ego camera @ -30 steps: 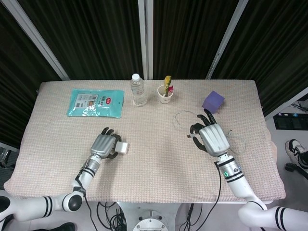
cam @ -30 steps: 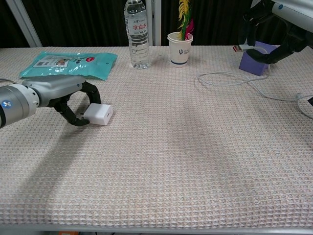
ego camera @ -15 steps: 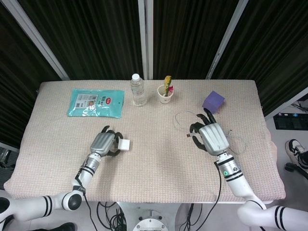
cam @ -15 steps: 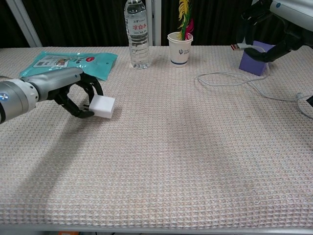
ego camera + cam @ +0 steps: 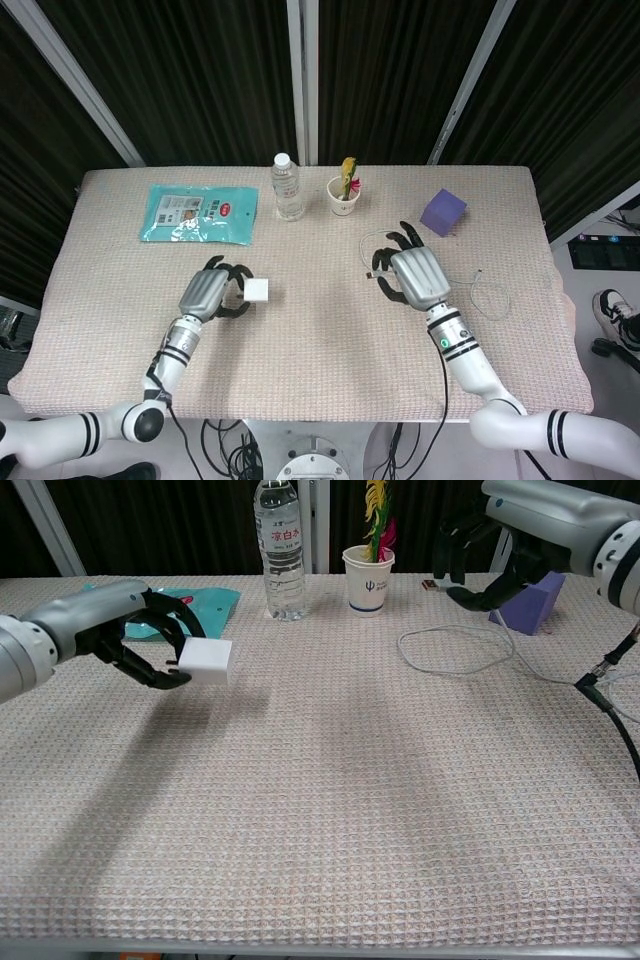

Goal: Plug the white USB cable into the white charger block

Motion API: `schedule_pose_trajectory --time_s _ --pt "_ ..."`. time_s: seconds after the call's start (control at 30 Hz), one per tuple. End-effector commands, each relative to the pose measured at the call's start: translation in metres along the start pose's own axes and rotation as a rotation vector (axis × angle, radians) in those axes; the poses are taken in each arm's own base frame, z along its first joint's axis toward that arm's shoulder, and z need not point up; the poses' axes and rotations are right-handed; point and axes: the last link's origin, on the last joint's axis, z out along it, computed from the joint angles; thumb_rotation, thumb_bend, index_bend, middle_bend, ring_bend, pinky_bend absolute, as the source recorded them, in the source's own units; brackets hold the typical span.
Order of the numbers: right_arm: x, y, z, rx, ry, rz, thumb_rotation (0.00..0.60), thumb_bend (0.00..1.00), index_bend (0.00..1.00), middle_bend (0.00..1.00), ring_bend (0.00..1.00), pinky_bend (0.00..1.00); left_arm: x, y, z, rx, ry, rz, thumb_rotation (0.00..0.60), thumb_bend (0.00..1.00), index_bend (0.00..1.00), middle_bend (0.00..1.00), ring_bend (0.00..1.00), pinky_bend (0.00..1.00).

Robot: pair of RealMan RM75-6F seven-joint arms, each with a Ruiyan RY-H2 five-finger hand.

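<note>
Above the woven tabletop [image 5: 330, 810], both hands hold their parts.
Left hand [image 5: 150, 640] grips the boxy white charger block [image 5: 207, 662] at 9 o'clock; chest view alone shows it airborne. Right hand [image 5: 490, 565] pinches the white USB cable [image 5: 455, 645] plug at 2 o'clock.

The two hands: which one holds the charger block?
The left hand holds the white charger block, lifted clear of the table. The right hand pinches the USB cable's plug instead.
</note>
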Motion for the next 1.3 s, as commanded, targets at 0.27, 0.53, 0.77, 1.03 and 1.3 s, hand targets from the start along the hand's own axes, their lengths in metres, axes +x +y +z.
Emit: schedule_pose_trajectory --time_s 0.27,0.53,0.77,1.03,1.3 --pt "-0.018 -0.054 0.041 0.009 -0.041 0.057 0.6 0.41 0.59 0.52 0.19 0.0 0.024 0.03 0.005 -0.032 0.085 -0.035 0.594 0.42 0.52 0.47 0.26 0.1" --pt "-0.028 -0.088 0.061 -0.002 -0.03 0.046 0.6 0.41 0.59 0.52 0.19 0.0 0.033 0.046 0.011 -0.023 0.107 -0.035 0.588 0.41 0.52 0.47 0.26 0.1" --pt "-0.035 -0.102 0.07 -0.016 0.0 0.034 0.6 0.42 0.59 0.52 0.19 0.0 0.037 0.051 0.012 -0.016 0.106 -0.047 0.59 0.41 0.52 0.47 0.26 0.1" --pt "-0.036 -0.112 0.075 -0.011 0.025 0.042 0.6 0.42 0.59 0.52 0.19 0.0 0.038 0.056 0.011 -0.019 0.103 -0.047 0.59 0.41 0.52 0.47 0.26 0.1" --pt "-0.036 -0.115 0.08 -0.021 0.035 0.048 0.6 0.42 0.59 0.52 0.19 0.0 0.038 0.062 0.011 -0.027 0.104 -0.028 0.588 0.41 0.52 0.47 0.26 0.1"
